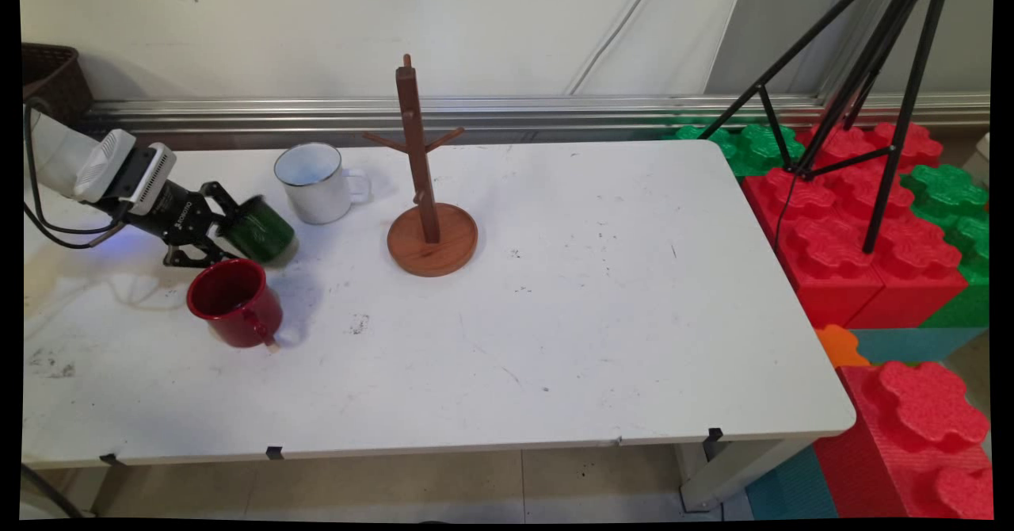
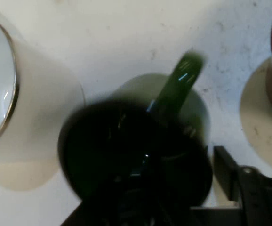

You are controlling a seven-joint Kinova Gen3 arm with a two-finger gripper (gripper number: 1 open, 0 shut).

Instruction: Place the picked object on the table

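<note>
Green mug [image 1: 261,231] tilted in end effector [image 1: 226,230] grip.

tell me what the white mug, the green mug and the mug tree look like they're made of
White mug: probably enamelled metal, glossy with a thin dark rim. Green mug, in the gripper: glossy, sharp highlights on its handle; glass, ceramic or enamel, can't tell. Mug tree: wood, reddish-brown with a smooth satin finish.
</note>
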